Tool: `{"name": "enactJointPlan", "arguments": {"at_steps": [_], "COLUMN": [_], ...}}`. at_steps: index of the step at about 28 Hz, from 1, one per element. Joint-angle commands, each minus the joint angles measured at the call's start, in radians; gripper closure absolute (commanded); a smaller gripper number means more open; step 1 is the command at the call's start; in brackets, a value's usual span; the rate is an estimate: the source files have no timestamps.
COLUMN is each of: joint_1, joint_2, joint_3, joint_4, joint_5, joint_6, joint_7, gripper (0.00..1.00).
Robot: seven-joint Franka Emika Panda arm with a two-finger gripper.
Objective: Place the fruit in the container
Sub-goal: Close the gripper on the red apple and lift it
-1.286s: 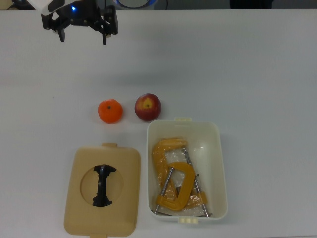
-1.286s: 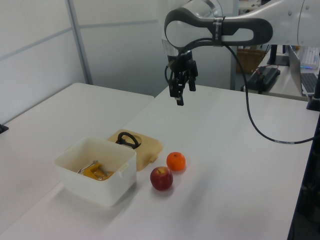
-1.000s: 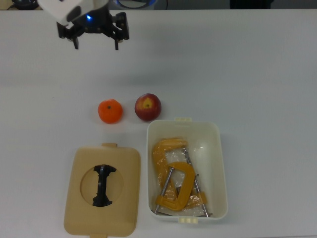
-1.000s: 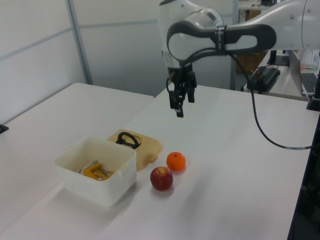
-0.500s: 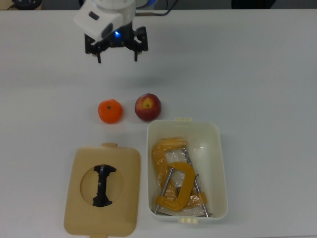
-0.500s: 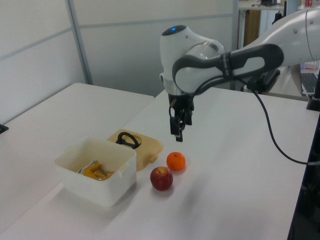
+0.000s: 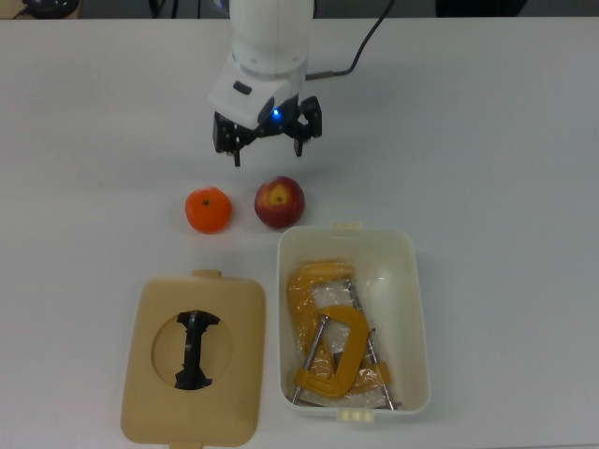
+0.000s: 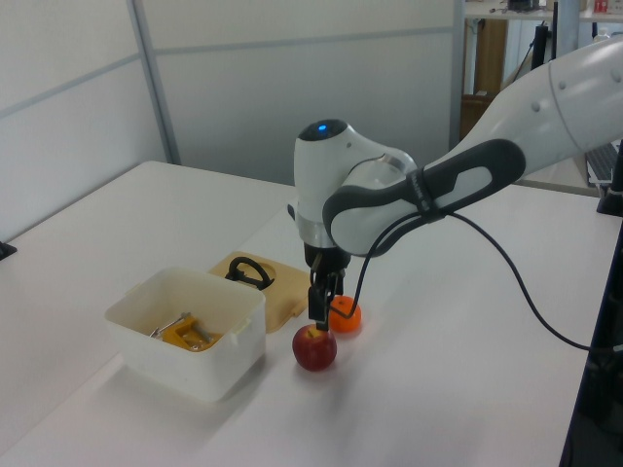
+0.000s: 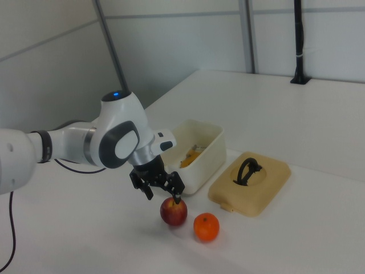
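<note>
The red apple (image 7: 279,202) with its yellow patch and the orange tangerine (image 7: 208,210) lie side by side on the white table, just beyond the short end of the white container (image 7: 418,309). My gripper (image 7: 268,155) hangs open just above the apple, a little to its far side in the top view, with nothing between its fingers. In the left view the gripper (image 8: 321,311) sits right over the apple (image 8: 314,348) and partly hides the tangerine (image 8: 347,317). In the right view the gripper (image 9: 163,194) is close above the apple (image 9: 174,211), and the tangerine (image 9: 206,226) lies apart from it.
Two yellow-orange C-clamps (image 7: 328,346) lie inside the container. The tan lid (image 7: 194,360) with a black handle lies flat beside the container, on the top view's left. A black cable trails from the arm.
The arm has swung from the table's far left corner in the top view toward the fruit and come down, ending just above the apple. The fruit, container and lid have not moved.
</note>
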Motion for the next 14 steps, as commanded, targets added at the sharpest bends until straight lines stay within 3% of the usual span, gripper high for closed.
{"name": "enactJointPlan", "arguments": {"at_steps": [1,5,12,14], "joint_1": [0.002,0.001,0.002,0.002], "joint_2": [0.058,0.097,0.133,0.138], "joint_3": [0.011,0.034,0.036,0.036], "joint_4": [0.003,0.007,0.021,0.023], "joint_5": [0.009,-0.002,-0.008,-0.039], "joint_6": [0.067,0.098,0.115,0.116], "joint_7": [-0.011,-0.010,-0.010,-0.007], "gripper": [0.00,0.00,0.00,0.01]}}
